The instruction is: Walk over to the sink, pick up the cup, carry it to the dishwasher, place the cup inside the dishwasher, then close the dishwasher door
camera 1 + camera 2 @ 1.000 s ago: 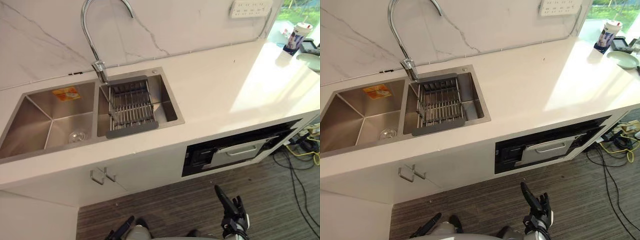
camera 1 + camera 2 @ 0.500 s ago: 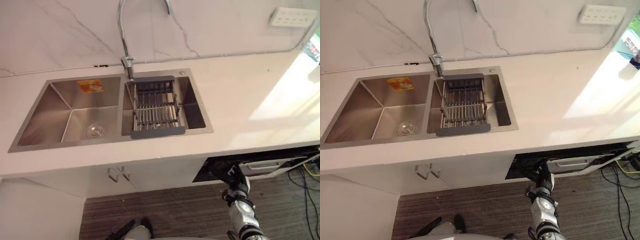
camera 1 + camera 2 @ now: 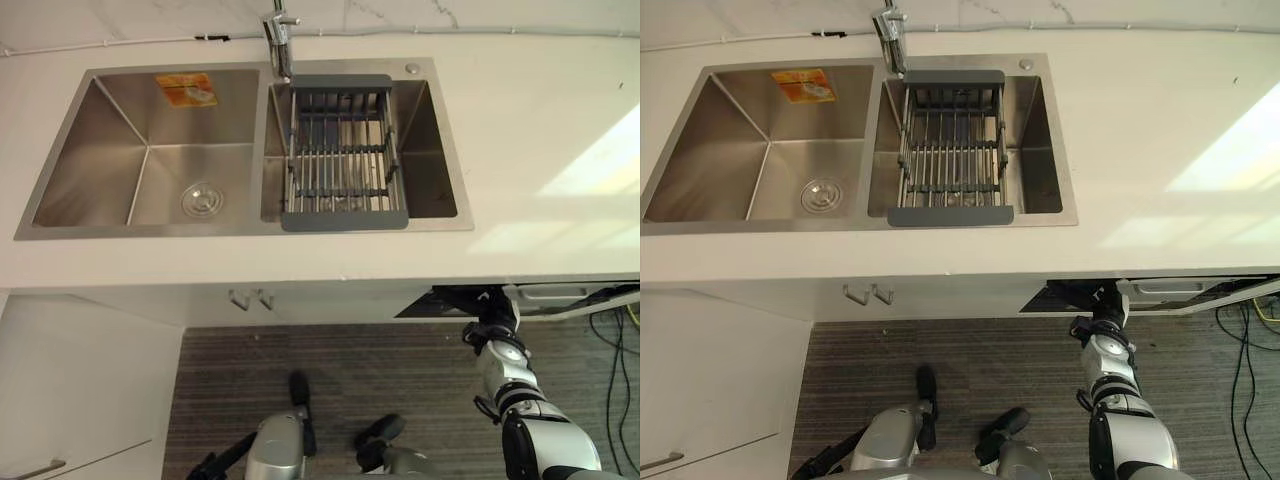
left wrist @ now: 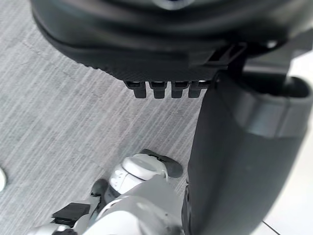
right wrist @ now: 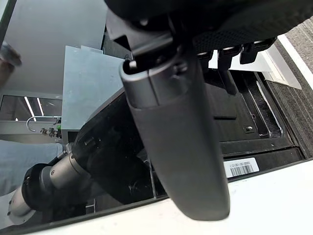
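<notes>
Sink (image 3: 90, 150), two steel basins set in a white bench (image 3: 540, 120), head views; grey drain rack (image 3: 343, 150) spans the right basin, tap (image 3: 280, 35) behind. Right arm extended forward, right hand (image 3: 492, 308) at the dark dishwasher (image 3: 450, 300) opening just under the bench edge, right of the sink. Right wrist view: fingers (image 5: 230, 53) straight, thumb out, holding nothing; dishwasher interior beyond. Left wrist view: left hand (image 4: 146, 39) above striped floor (image 4: 58, 107), fingers relaxed, empty.

White countertop (image 3: 540, 130) with a double steel sink (image 3: 100, 150); grey drying rack (image 3: 343, 150) across its right basin
</notes>
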Tool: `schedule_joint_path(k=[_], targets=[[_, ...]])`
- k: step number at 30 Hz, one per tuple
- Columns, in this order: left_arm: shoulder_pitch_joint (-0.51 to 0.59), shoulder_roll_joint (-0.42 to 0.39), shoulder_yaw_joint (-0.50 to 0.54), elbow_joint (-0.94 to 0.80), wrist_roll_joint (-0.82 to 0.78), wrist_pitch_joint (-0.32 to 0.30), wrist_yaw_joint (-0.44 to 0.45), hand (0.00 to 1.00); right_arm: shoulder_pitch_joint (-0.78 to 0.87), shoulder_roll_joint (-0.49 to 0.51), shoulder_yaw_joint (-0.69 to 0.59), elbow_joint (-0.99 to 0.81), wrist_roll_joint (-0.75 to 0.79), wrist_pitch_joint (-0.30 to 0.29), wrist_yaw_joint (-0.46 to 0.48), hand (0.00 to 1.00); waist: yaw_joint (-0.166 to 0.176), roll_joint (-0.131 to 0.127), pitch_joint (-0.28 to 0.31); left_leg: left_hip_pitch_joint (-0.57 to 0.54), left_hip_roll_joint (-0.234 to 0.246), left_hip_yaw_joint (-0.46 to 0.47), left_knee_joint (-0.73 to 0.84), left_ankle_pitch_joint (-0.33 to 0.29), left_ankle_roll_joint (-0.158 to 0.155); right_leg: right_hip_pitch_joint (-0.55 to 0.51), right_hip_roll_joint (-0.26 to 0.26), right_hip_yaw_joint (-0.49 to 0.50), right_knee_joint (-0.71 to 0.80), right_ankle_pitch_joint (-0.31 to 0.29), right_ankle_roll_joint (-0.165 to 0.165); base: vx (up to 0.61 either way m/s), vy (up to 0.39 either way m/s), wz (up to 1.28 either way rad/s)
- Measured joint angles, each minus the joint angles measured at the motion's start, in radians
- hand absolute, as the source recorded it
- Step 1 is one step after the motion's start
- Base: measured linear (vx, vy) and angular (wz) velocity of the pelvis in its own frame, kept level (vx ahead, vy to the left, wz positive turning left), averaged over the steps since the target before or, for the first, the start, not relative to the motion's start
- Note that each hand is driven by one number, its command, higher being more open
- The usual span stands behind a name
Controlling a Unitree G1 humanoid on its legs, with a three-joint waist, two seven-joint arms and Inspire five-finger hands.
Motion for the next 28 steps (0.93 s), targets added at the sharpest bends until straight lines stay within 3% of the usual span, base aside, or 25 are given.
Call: schedule_joint_path(k=[9, 12, 15, 17, 19, 21, 22, 24, 26, 28], targets=[[-0.018, -0.005, -0.011, -0.007, -0.001, -0.004, -0.018, 1.0, 0.054, -0.007, 0.088, -0.16, 0.018, 0.004, -0.004, 1.0, -0.002, 0.012, 0.036, -0.021, 0.018, 0.019, 0.01, 0.01, -0.015, -0.047, 0.004, 0.036, 0.027, -0.017, -0.015, -0.01, 0.022, -0.12], [-0.021, -0.007, -0.015, -0.009, -0.003, 0.003, -0.04, 1.0, 0.135, 0.03, 0.113, -0.253, 0.046, -0.004, 0.005, 1.0, -0.006, 0.01, 0.036, -0.018, 0.023, 0.025, 0.025, -0.002, -0.017, -0.046, 0.006, 0.044, 0.034, -0.019, -0.012, 0.08, 0.008, -0.08], [-0.018, -0.016, -0.022, -0.008, -0.002, -0.004, -0.041, 1.0, 0.267, 0.116, 0.141, -0.328, 0.049, -0.009, 0.011, 1.0, -0.012, 0.004, 0.032, 0.003, 0.018, 0.04, 0.051, -0.046, -0.028, -0.053, -0.027, 0.072, 0.125, -0.07, 0.001, 0.13, 0.045, -0.15], [-0.002, -0.013, -0.04, -0.007, -0.005, -0.001, -0.038, 1.0, 0.34, 0.165, 0.162, -0.328, 0.041, 0.0, 0.019, 1.0, -0.033, -0.002, 0.025, 0.037, 0.005, 0.052, 0.041, -0.062, -0.023, -0.09, -0.083, 0.167, 0.27, -0.116, -0.001, 0.18, 0.074, -0.09], [0.005, 0.008, -0.082, 0.0, -0.063, 0.019, -0.031, 1.0, 0.428, 0.208, 0.162, -0.282, 0.006, 0.019, 0.021, 1.0, -0.092, -0.002, 0.021, 0.084, 0.004, 0.015, 0.024, -0.072, -0.002, -0.143, -0.135, 0.309, 0.463, -0.149, -0.011, 0.18, 0.034, 0.37], [-0.004, 0.044, -0.102, 0.004, -0.087, 0.047, -0.031, 1.0, 0.487, 0.232, 0.151, -0.228, -0.006, 0.023, 0.027, 1.0, -0.122, -0.01, 0.013, 0.104, 0.011, -0.026, 0.021, -0.08, -0.007, -0.154, -0.118, 0.397, 0.442, -0.188, 0.011, 0.12, -0.015, 0.62], [-0.009, 0.066, -0.107, 0.009, -0.104, 0.065, -0.025, 1.0, 0.524, 0.248, 0.12, -0.205, -0.011, 0.006, 0.023, 1.0, -0.132, -0.032, 0.001, 0.13, 0.012, -0.035, 0.022, -0.079, -0.027, -0.171, -0.103, 0.467, 0.392, -0.181, 0.022, 0.15, -0.042, 0.48], [0.0, 0.097, -0.108, 0.009, -0.125, 0.085, -0.011, 1.0, 0.547, 0.263, 0.091, -0.188, -0.002, 0.0, 0.02, 1.0, -0.142, -0.082, -0.028, 0.153, -0.001, -0.035, 0.038, -0.088, -0.044, -0.166, -0.09, 0.516, 0.299, -0.023, 0.025, 0.16, -0.105, 0.2], [-0.006, 0.082, -0.089, 0.015, -0.14, 0.098, 0.006, 1.0, 0.547, 0.269, 0.048, -0.119, 0.008, -0.021, 0.026, 1.0, -0.139, -0.101, -0.09, 0.163, 0.026, -0.03, 0.037, -0.09, -0.075, -0.106, -0.04, 0.518, 0.182, -0.035, 0.042, 0.2, -0.205, -0.11], [-0.018, 0.053, -0.079, 0.025, -0.153, 0.096, 0.007, 1.0, 0.545, 0.269, 0.017, -0.093, 0.008, -0.032, 0.043, 1.0, -0.144, -0.098, -0.108, 0.175, 0.034, -0.019, 0.02, -0.087, -0.089, -0.072, -0.016, 0.518, 0.107, -0.033, 0.045, 0.09, -0.094, -0.19]])
